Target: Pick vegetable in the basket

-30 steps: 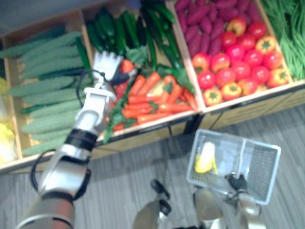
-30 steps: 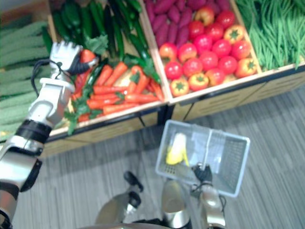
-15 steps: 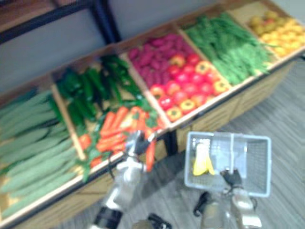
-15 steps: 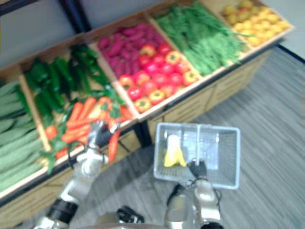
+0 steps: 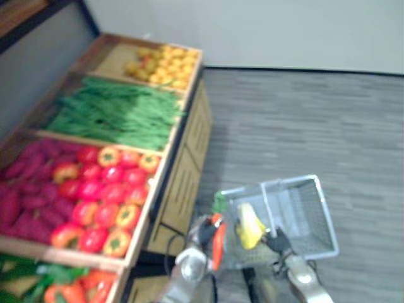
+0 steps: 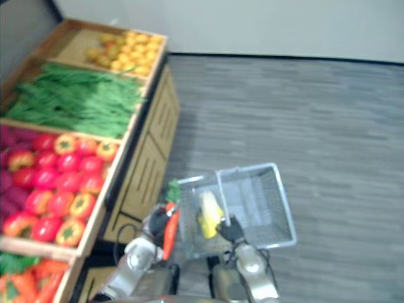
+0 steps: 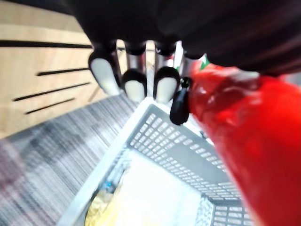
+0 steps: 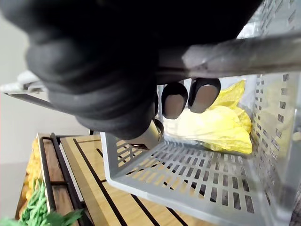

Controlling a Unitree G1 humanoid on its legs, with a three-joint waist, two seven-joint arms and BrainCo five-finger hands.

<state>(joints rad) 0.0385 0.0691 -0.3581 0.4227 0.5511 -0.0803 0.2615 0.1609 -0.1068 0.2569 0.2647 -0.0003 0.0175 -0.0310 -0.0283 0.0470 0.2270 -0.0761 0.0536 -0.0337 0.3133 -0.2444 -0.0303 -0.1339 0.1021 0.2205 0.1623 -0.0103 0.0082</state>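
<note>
A: What fills the scene?

B: A wooden produce stand (image 5: pixel 183 183) runs down the left. Its bins hold yellow fruit, green beans, red and orange tomatoes, and carrots at the near end. Grey floor (image 5: pixel 303 120) lies to the right.

A: And the basket?

B: A pale mesh basket (image 5: pixel 306 218) hangs just beside the stand's corner, above the floor. The right hand (image 6: pixel 230 230) is curled round its handle (image 8: pixel 235 54).

A: Where is the vegetable?

B: The left hand (image 5: pixel 205 232) has its fingers (image 7: pixel 134 84) wrapped round a carrot (image 5: pixel 218 243). The carrot is upright, leaves on top, at the basket rim nearest the stand. It looks to be over the rim rather than inside. A yellow vegetable (image 5: pixel 248 224) already lies in the basket.

A: What could go wrong from here?

B: The carrot sits at the very edge. If the hand lets go now, the carrot may strike the rim and drop to the floor between basket and stand. The basket hangs from one hand, so a knock from the left arm could swing it away. The carrot is also long, so dropped upright it may lean on the wall and tip out. If it lands point first, it could bruise the yellow vegetable.
</note>
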